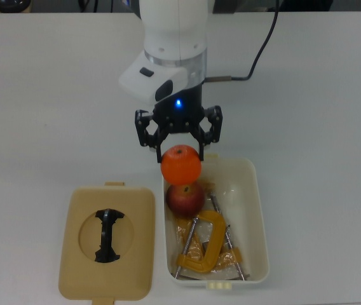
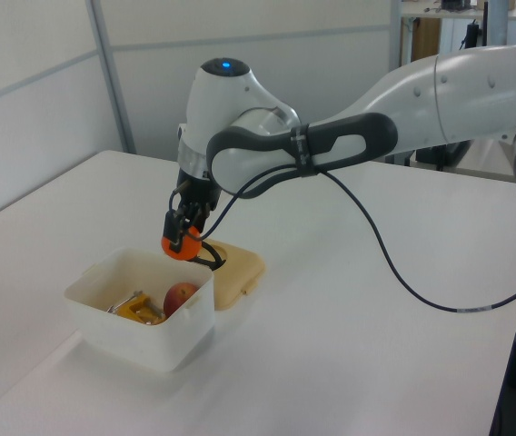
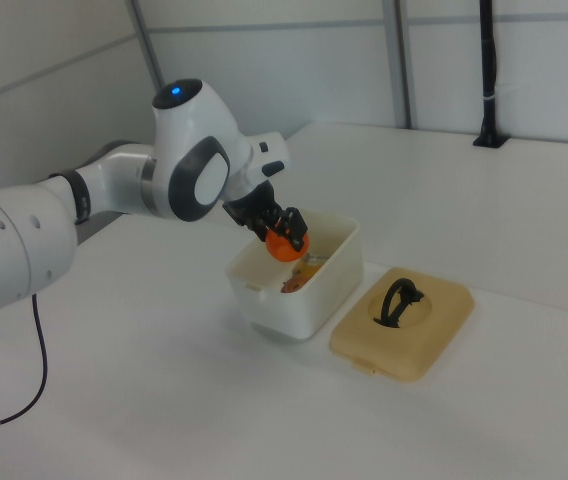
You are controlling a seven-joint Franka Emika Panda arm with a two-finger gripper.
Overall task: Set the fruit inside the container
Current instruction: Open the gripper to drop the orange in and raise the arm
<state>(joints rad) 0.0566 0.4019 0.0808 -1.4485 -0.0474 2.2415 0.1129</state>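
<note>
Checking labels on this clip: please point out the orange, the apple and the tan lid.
orange (image 1: 181,166), top view, middle of its peel, just below the jaws.
apple (image 1: 185,199), top view, its red top, inside the tub.
tan lid (image 1: 79,273), top view, bare flat corner away from the handle.

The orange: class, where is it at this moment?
The orange is held in the gripper, off the table, over the tub's top end in the top view, just above the apple.
</note>
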